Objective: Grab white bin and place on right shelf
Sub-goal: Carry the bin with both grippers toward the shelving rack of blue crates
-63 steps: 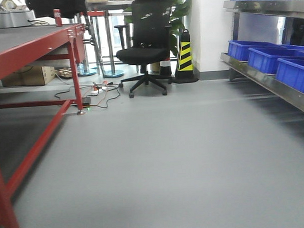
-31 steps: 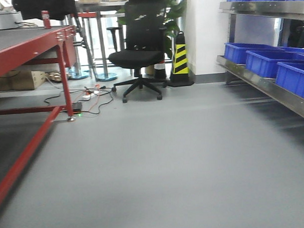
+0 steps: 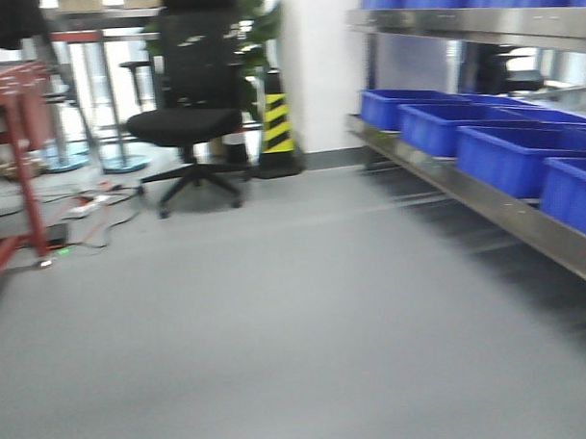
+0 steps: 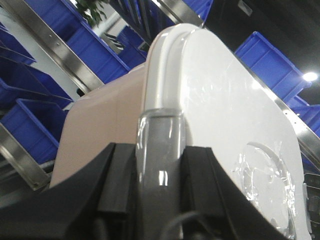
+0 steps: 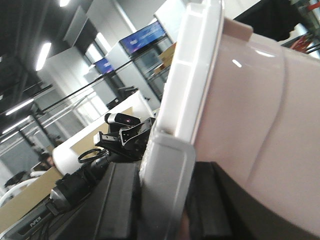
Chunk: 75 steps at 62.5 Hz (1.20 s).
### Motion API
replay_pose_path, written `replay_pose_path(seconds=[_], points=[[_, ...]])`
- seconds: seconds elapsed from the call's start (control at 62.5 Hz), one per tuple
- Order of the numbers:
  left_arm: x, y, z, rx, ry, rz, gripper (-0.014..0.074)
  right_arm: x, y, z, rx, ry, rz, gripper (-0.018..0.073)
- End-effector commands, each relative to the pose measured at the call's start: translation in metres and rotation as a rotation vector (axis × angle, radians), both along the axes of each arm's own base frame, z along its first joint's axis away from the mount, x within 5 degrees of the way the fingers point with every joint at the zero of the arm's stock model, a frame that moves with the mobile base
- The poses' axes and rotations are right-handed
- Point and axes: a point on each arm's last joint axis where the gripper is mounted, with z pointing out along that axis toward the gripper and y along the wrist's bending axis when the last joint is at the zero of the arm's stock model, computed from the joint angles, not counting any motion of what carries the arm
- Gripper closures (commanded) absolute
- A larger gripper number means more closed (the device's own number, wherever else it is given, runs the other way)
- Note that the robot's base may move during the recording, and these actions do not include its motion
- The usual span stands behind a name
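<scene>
The white bin [image 4: 220, 100] fills both wrist views, an off-white tub with a pinkish side [image 5: 260, 115] and a white lid. My left gripper [image 4: 160, 160] is shut on a grey clip at the lid's rim, one black finger [image 4: 120, 170] on each side. At the opposite rim my right gripper [image 5: 167, 195] is shut on a similar grey clip. Neither the bin nor the grippers appear in the front view. The right shelf [image 3: 479, 22] is a shiny steel rack along the right, and its rails [image 4: 52, 45] run behind the bin.
Blue crates [image 3: 507, 154] line the rack's lower tier [image 3: 465, 189], with more on the tier above. A black office chair [image 3: 188, 117] and a yellow-black cone [image 3: 277, 124] stand at the back. A red table leg [image 3: 21, 162] and floor cables [image 3: 90, 202] are at the left.
The front view has swung to the right. The chair and cone have slid left in view, the red table has almost left it, and the rack with blue crates looms larger.
</scene>
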Motion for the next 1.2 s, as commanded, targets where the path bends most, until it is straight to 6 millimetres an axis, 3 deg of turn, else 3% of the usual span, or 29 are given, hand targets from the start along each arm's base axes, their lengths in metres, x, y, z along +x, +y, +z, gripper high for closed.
replay_pose_path(seconds=[0.0, 1.184], points=[[-0.034, -0.0116, 0.0361, -0.078, -0.143, -0.163, 0.0694, -0.0204, 0.0074, 0.0236, 0.076, -0.12, 0.102, 0.0382], [-0.034, -0.0116, 0.0361, -0.078, -0.143, -0.163, 0.0694, -0.02, 0.0071, 0.0237, 0.077, -0.119, 0.097, 0.0382]])
